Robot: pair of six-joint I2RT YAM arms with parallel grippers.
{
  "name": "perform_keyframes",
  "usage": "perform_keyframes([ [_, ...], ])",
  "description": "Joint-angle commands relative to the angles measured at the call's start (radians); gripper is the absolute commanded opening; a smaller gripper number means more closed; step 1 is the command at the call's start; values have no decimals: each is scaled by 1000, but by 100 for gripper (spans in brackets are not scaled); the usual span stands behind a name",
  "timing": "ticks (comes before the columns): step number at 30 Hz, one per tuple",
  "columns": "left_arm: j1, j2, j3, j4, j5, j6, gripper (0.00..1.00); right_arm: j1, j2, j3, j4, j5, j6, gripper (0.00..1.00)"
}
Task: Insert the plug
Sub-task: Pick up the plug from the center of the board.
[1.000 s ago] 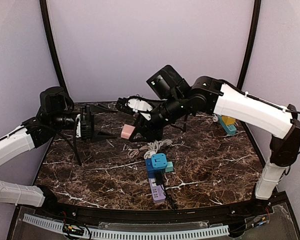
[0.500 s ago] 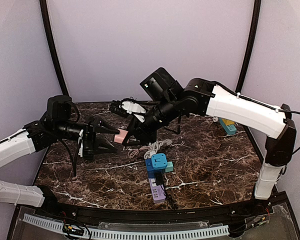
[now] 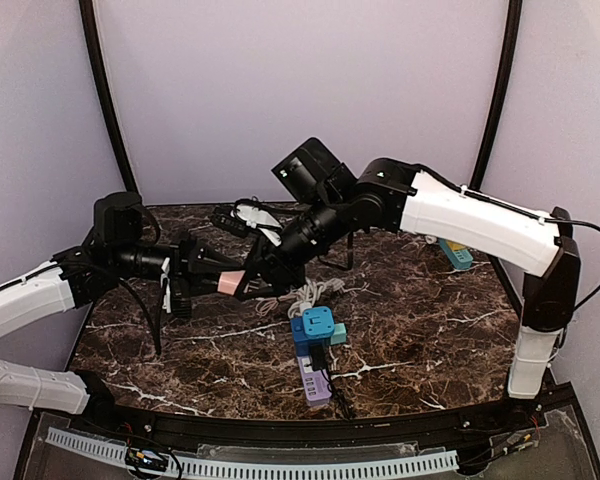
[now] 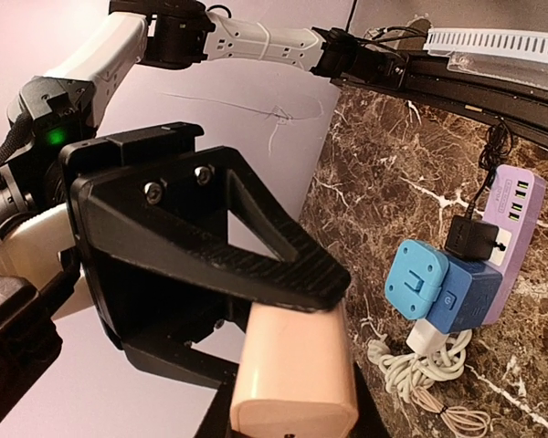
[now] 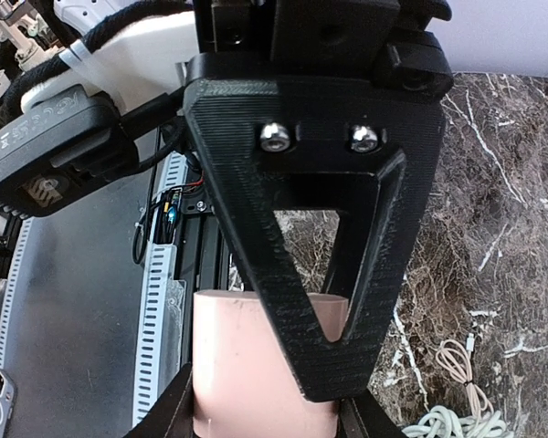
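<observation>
The plug (image 3: 231, 284) is a pink block held in the air above the left half of the table, between the two arms. My right gripper (image 3: 252, 281) is shut on its right end. In the right wrist view the plug (image 5: 247, 365) sits pinched between the black fingers (image 5: 324, 365). My left gripper (image 3: 213, 276) has come in from the left and its jaws are shut on the other end. The left wrist view shows its upper finger (image 4: 292, 274) pressed flat on the plug (image 4: 297, 374). A purple power strip (image 3: 317, 381) lies near the front of the table.
A blue cube adapter (image 3: 314, 327) sits at the strip's far end, also seen as the blue adapter (image 4: 438, 287) from the left wrist. A black plug (image 3: 320, 357) is in the strip. A coiled white cable (image 3: 305, 293) lies behind it. A teal and yellow object (image 3: 456, 250) rests at the right.
My left gripper swung right to the plug and its jaws came together on it. My right arm carried the plug down and leftward to meet it.
</observation>
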Motion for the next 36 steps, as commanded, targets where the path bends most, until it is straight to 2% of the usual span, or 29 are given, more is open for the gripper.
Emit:
perform_keyframes([
  [1,-2,-31,-55,83,0,-120,1,6,25,45,74,35,-1,0],
  [3,-2,-45,-81,129,-3,-163,1,1,19,40,86,57,15,0],
  [5,-2,-54,-96,162,-5,-211,1,-6,5,18,113,86,39,15],
  [8,-2,-50,-98,164,-13,-257,1,-17,-24,-25,141,140,66,62],
  [9,-2,-49,-100,163,-21,-285,1,-21,-36,-39,148,164,79,92],
  [10,-2,-48,-101,164,-28,-302,1,-27,-49,-53,158,188,92,98],
  [13,-2,-43,-115,174,-94,-441,1,-65,-96,-100,202,234,145,99],
  [14,-2,-32,-122,172,-152,-547,1,-114,-135,-137,238,268,226,99],
  [15,-2,-32,-123,169,-169,-582,1,-121,-143,-148,241,286,239,99],
  [20,-2,33,-87,146,-287,-843,1,-226,-271,-296,253,526,411,99],
  [23,-2,80,-59,129,-376,-1013,1,-322,-373,-414,189,677,532,99],
  [26,0,119,-45,120,-432,-1115,0,-475,-454,-521,80,740,623,99],
  [31,1,138,-33,101,-455,-1229,1,-730,-550,-702,70,762,583,99],
  [34,1,146,-27,91,-475,-1233,1,-835,-544,-739,147,720,459,99],
  [36,1,150,-27,92,-488,-1226,1,-896,-520,-749,218,637,379,99],
])
